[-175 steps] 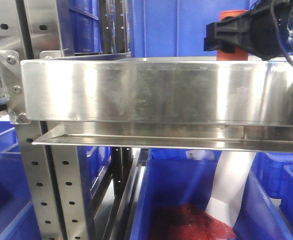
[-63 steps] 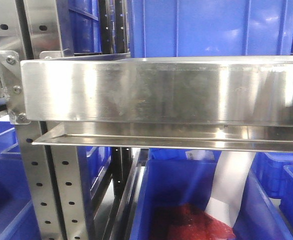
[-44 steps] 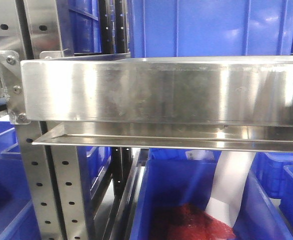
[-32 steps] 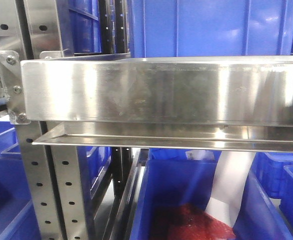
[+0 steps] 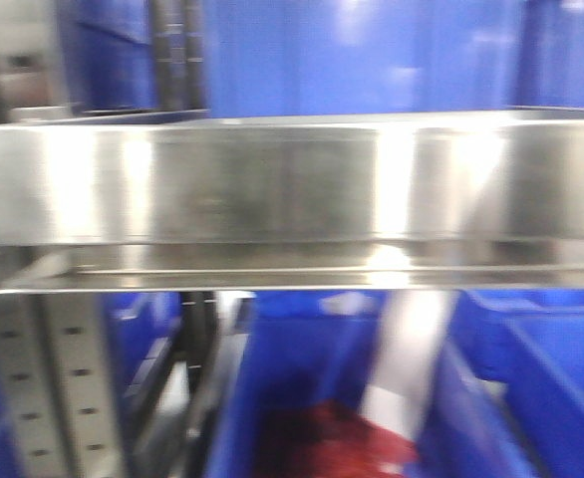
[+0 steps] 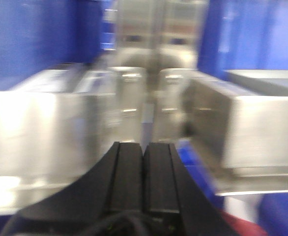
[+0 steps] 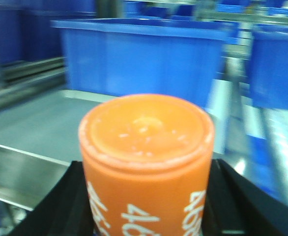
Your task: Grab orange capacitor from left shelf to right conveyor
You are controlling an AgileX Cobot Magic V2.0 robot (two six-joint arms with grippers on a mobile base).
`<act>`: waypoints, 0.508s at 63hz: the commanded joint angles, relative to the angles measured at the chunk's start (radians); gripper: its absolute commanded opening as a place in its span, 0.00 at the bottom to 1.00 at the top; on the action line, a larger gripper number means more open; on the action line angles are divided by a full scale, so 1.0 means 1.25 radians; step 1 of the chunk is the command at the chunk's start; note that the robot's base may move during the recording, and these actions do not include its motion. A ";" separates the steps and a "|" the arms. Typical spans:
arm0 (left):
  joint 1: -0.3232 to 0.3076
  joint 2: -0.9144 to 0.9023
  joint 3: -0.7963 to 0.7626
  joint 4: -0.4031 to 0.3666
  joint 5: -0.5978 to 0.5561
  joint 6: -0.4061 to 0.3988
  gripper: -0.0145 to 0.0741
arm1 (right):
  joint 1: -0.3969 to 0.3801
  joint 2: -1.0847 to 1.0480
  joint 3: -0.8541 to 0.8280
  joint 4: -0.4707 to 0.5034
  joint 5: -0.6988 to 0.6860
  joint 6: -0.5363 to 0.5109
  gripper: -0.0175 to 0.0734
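The orange capacitor, an orange can with white "4680" down its side, fills the right wrist view. My right gripper is shut on it, with black fingers on either side. Behind it lie the left shelf's steel floor and front lip. The front view is blurred and shows the left shelf as a long shiny steel lip, with no arm and no capacitor over it. My left gripper is shut with its pads together and nothing between them, facing steel shelf ends. The right conveyor is out of view.
Blue plastic bins stand on and behind the shelf, and one more is beyond the capacitor. Below the shelf a blue bin holds something red. A perforated steel upright stands at the lower left.
The right gripper with the capacitor, above the shelf's right end 2.8 s ago, has left the front view. The shelf now sits further left in the frame and is blurred, so the view is swinging right.
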 commanded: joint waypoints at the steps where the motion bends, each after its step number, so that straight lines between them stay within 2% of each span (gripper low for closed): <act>1: 0.001 -0.010 -0.002 -0.003 -0.068 -0.001 0.02 | -0.001 0.005 -0.025 -0.012 -0.078 -0.006 0.34; 32: 0.001 -0.010 -0.002 -0.003 -0.068 -0.001 0.02 | -0.001 0.005 -0.025 -0.012 -0.078 -0.006 0.34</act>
